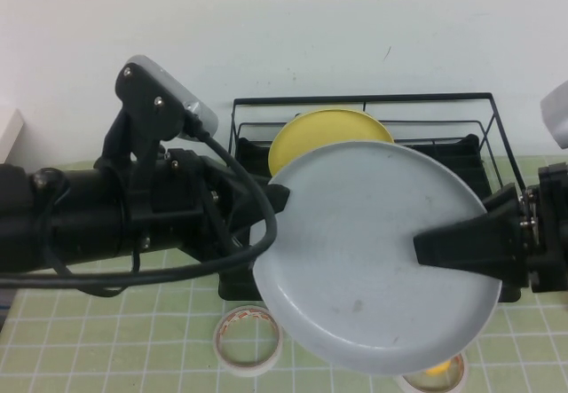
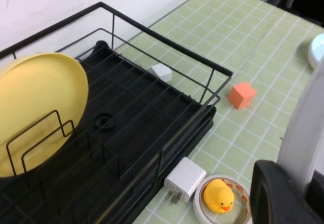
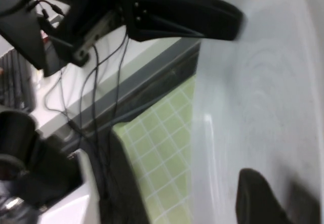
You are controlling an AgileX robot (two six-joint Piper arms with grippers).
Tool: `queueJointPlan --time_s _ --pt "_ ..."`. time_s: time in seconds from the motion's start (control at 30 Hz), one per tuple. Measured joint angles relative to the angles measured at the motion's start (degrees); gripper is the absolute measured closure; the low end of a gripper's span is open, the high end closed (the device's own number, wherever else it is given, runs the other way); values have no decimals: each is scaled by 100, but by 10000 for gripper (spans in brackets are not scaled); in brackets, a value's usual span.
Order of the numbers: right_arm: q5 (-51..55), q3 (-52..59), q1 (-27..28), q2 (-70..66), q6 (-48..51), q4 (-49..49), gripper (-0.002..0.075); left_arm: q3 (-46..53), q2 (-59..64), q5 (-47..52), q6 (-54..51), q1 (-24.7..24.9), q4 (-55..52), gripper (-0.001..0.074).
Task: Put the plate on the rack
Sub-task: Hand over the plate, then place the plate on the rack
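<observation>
The grey-blue plate hangs tilted in the air in front of the black wire rack, held at one edge. My left gripper is shut on its left rim. In the left wrist view the plate's edge runs between that gripper's fingers. My right gripper is closing on the plate's right side. In the right wrist view one of its fingers lies on the plate's face. A yellow plate stands upright in the rack's left slots and also shows in the left wrist view.
A tape roll lies on the green mat below the plate. A second roll holds a yellow duck, next to a white charger. An orange cube and a small white block lie by the rack's right end.
</observation>
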State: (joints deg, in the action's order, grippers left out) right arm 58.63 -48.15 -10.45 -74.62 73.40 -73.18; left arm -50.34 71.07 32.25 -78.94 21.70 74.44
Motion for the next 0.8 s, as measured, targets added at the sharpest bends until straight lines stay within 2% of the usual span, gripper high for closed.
queueJointPlan --time_s 0.13,0.37,0.47,0.53,0.63,0.8 --pt "-189 0 0 -12 102 -11 548 0 -5 42 149 0 18 677" --pt "-453 0 0 -23 710 -11 588 0 -89 292 641 0 28 367" --pt "-835 0 -3 -57 1135 -11 588 0 -311 267 775 0 28 316" --pt "-1237 -10 -3 -139 1413 -11 588 0 -542 195 877 0 -49 319" --pt "-1598 -220 -3 -360 1894 -1 588 0 -1033 -97 1357 0 -596 365" --pt "-1522 -1024 -3 -896 2187 -1 588 0 -1796 -407 3077 0 -2214 538"
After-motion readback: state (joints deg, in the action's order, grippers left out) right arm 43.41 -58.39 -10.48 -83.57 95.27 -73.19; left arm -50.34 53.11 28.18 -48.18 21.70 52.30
